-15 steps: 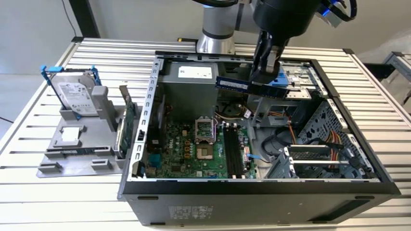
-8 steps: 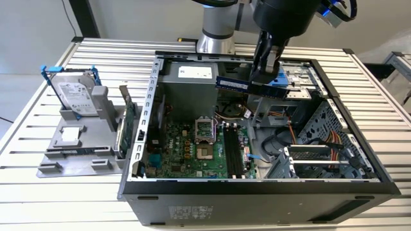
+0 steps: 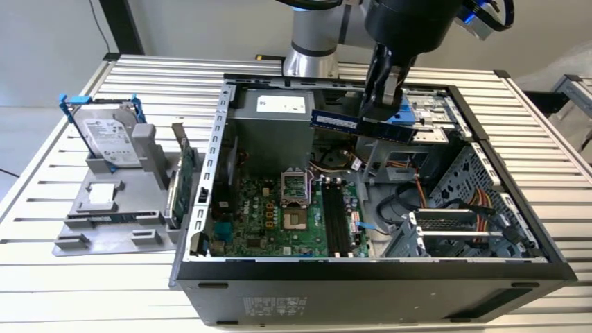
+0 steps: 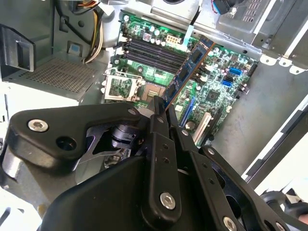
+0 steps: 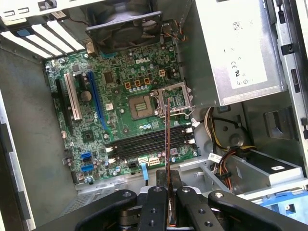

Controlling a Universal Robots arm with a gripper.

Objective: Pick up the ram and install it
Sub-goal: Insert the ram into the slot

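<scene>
My gripper is shut on the ram, a long dark blue-green stick with black chips. In the exterior view it hangs at a slight slant above the open computer case, over the back of the motherboard. In the second wrist view the ram juts out from between my gripper fingers over the board. The first wrist view shows the ram edge-on in my gripper, crossing above the row of black memory slots. Those memory slots lie well below the stick.
A power supply sits at the case's back. A drive cage and cables fill the exterior view's right side. Left of the case, a grey stand holds a hard drive and an upright green card.
</scene>
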